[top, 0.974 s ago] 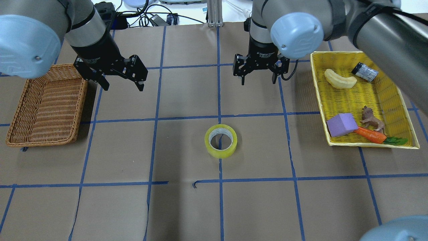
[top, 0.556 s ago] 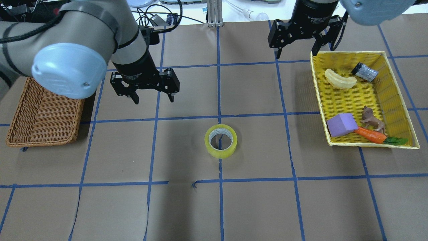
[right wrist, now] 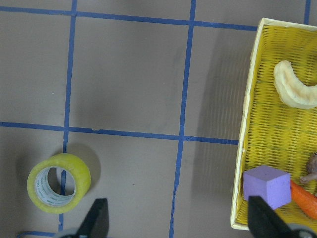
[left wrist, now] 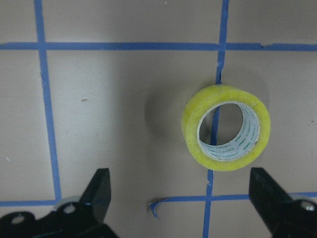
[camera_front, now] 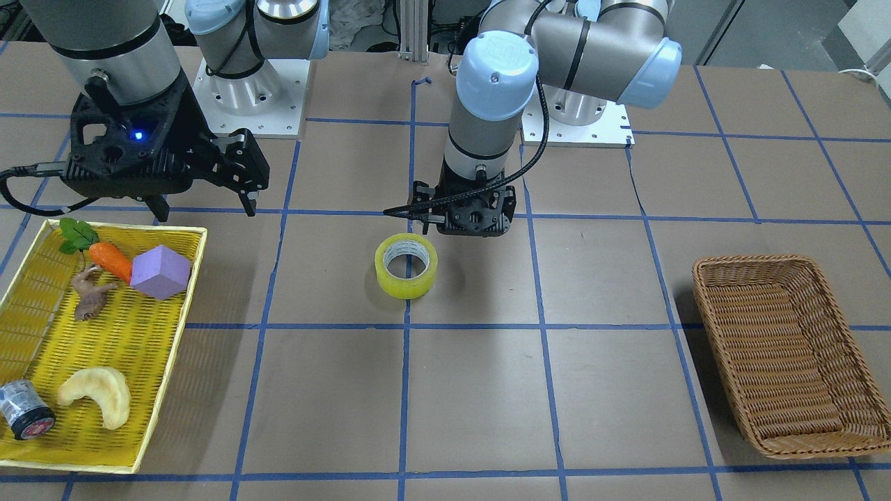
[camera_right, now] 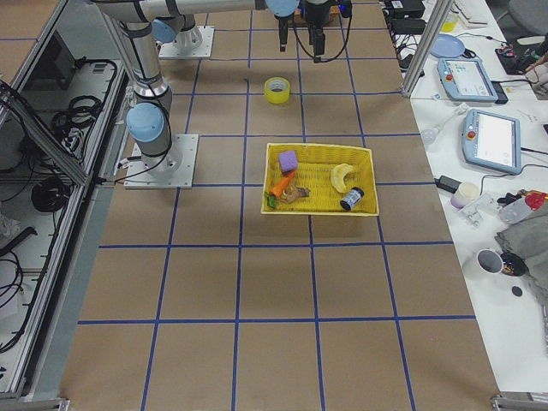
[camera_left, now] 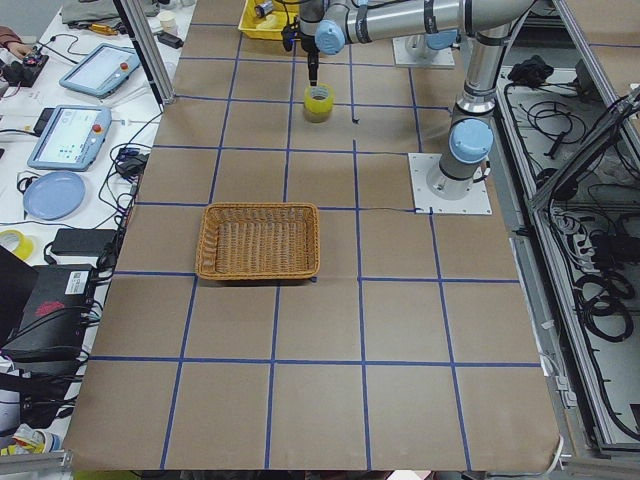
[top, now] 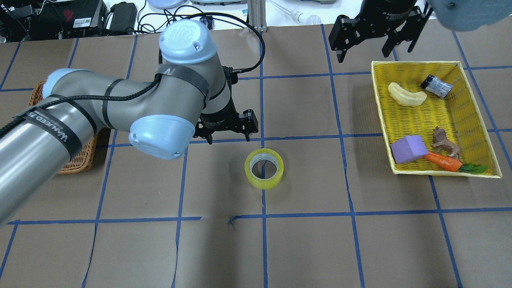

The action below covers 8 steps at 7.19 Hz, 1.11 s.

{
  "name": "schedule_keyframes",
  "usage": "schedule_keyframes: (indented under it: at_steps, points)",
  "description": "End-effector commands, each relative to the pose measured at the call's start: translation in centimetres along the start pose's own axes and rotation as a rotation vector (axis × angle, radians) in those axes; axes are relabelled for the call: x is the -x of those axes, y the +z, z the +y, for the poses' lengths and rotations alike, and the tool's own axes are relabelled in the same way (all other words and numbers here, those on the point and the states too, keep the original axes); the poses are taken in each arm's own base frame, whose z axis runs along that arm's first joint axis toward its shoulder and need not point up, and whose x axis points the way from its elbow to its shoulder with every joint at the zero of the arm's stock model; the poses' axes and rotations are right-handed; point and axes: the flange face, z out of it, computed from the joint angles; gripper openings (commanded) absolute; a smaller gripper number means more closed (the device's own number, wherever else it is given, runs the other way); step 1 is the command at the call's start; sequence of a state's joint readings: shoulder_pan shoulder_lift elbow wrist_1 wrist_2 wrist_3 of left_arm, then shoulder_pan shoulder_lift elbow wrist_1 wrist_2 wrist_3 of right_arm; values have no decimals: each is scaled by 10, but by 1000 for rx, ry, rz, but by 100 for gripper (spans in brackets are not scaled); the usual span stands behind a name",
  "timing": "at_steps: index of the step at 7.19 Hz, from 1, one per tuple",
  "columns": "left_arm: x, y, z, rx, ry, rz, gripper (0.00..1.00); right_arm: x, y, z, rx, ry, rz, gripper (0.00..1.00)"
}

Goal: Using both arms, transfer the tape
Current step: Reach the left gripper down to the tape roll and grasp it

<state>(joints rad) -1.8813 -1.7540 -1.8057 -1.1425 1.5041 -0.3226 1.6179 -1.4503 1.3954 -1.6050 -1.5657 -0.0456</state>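
The yellowish-green tape roll (top: 264,169) lies flat on the brown table, on a blue grid line; it also shows in the front view (camera_front: 406,266) and in both wrist views (left wrist: 226,127) (right wrist: 59,182). My left gripper (top: 228,138) is open and empty. It hovers above the table close beside the tape and does not touch it (camera_front: 463,226). In the left wrist view the tape lies ahead of the open left gripper (left wrist: 181,198), nearer the right finger. My right gripper (top: 366,54) is open and empty, well away from the tape, by the yellow tray's corner (camera_front: 205,209).
A yellow tray (top: 420,128) at the right holds a crescent bread (top: 407,95), a black-lidded jar (top: 436,85), a purple block (top: 409,149), a carrot (top: 442,161) and a toy animal (top: 444,144). A wicker basket (camera_front: 786,355) stands at the left, partly hidden by my left arm in the overhead view.
My left arm has swung from beside the wicker basket to the middle, close to the tape. My right gripper has drawn back from the middle to the yellow tray's corner. The tape has not moved.
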Motion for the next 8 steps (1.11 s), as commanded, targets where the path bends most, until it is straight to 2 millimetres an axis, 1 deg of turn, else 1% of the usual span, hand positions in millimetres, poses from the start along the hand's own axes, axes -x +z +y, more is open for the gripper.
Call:
schedule_keyframes:
  at_steps: [1,3,4,5,6,8]
  points:
    - [-10,40,-7,-19,14,13,100,0,-1,0,-6,-2,1,100]
    - [-15,70,-9,37,17,22,100,0,-1,0,-4,-2,1,100]
    - [-16,82,-9,60,17,16,100,0,-1,0,-4,-2,1,100]
    - [-20,98,0,89,30,-1,100,0,-1,0,-4,-2,1,100]
    - [-16,120,13,115,35,-16,100,0,-1,0,-4,-2,1,100]
    - [-14,134,14,96,39,-11,100,2,-1,0,-4,-6,0,100]
